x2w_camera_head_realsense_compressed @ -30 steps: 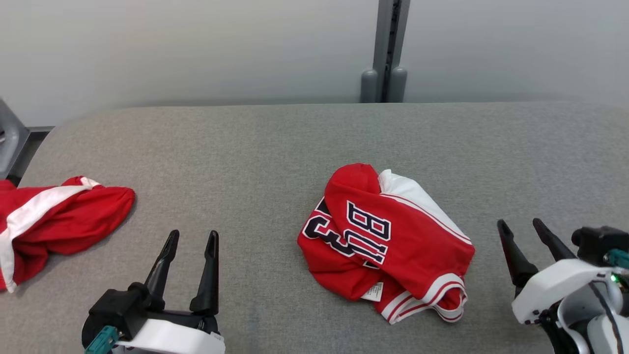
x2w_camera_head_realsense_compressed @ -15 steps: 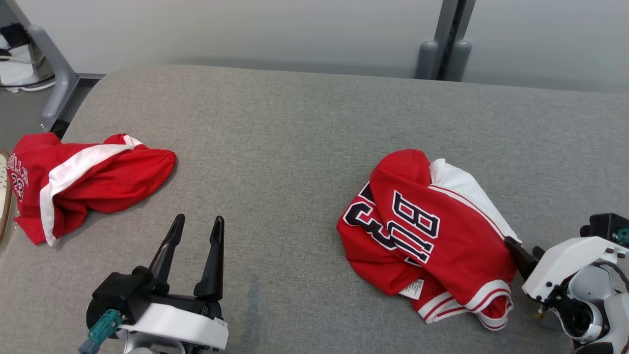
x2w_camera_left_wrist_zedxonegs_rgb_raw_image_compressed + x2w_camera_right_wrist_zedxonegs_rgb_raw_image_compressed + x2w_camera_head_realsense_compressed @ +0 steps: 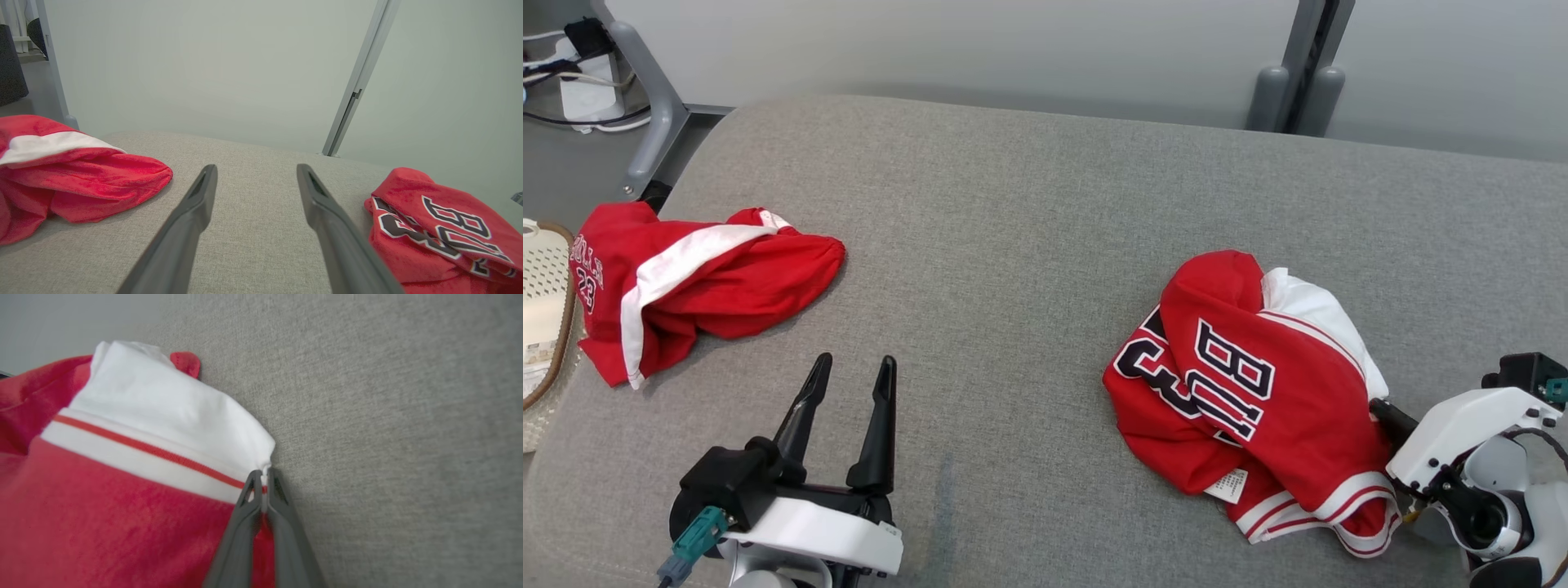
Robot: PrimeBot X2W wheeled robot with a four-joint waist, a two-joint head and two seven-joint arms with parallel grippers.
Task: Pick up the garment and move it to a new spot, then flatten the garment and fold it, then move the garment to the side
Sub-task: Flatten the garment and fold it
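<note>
A crumpled red garment (image 3: 1258, 400) with white trim and dark lettering lies on the grey cushioned surface (image 3: 1013, 245), right of centre. My right gripper (image 3: 1379, 408) sits at its right edge, and the right wrist view shows this gripper (image 3: 264, 477) shut, pinching the garment (image 3: 122, 490) where white trim meets red. My left gripper (image 3: 849, 384) rests open near the front left, with nothing between its fingers. Through the left wrist view, that gripper (image 3: 255, 179) points across bare fabric, the garment (image 3: 441, 232) off to its right.
A second red and white garment (image 3: 703, 286) lies bunched at the left end of the surface. A cream basket (image 3: 543, 310) stands past the left edge. Grey frame posts (image 3: 1294, 90) rise behind, and a metal leg (image 3: 658, 114) with cables stands at the far left.
My right gripper has moved in to the garment's right edge and shut on it. The head camera has turned left, shifting the whole scene. The left gripper stays open in place.
</note>
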